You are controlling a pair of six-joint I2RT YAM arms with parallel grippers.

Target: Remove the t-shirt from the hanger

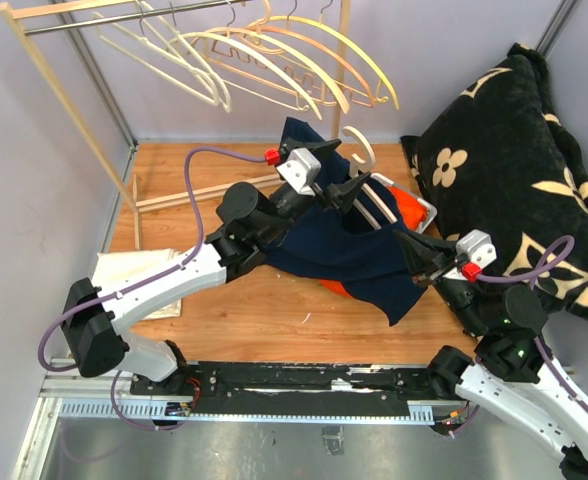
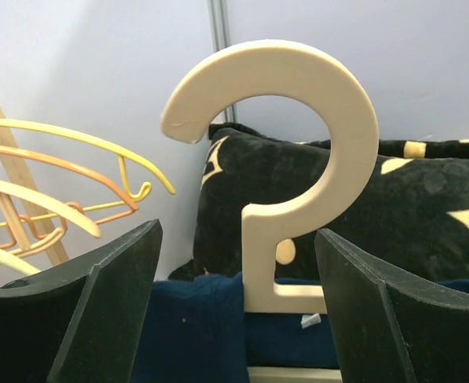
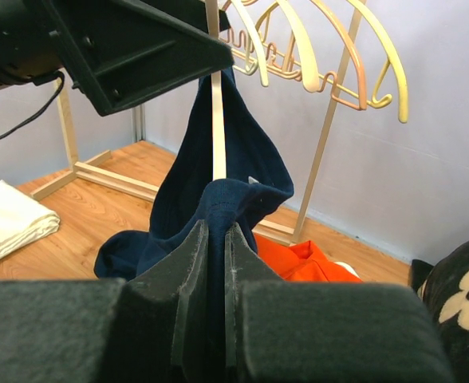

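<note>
Shirt (image 1: 346, 255) on hanger (image 2: 260, 247), mid-tabletop (image 1: 274, 310); left pincer (image 2: 238, 231) astride hanger neck; right pincer (image 3: 216, 231) on shirt; rack (image 1: 43, 68) behind left; pillow (image 1: 504, 170) right; cloth (image 1: 124, 270) left; garment (image 1: 406, 205) under shirt.

Two robot arms (image 1: 164, 280) (image 1: 534, 385); one navy t-shirt (image 1: 344, 250); one cream hanger (image 2: 260, 247) in it; several hangers (image 1: 217, 88) upper left; one black cushion (image 1: 504, 130); one orange garment (image 1: 411, 207); one white cloth (image 1: 139, 275).
</note>
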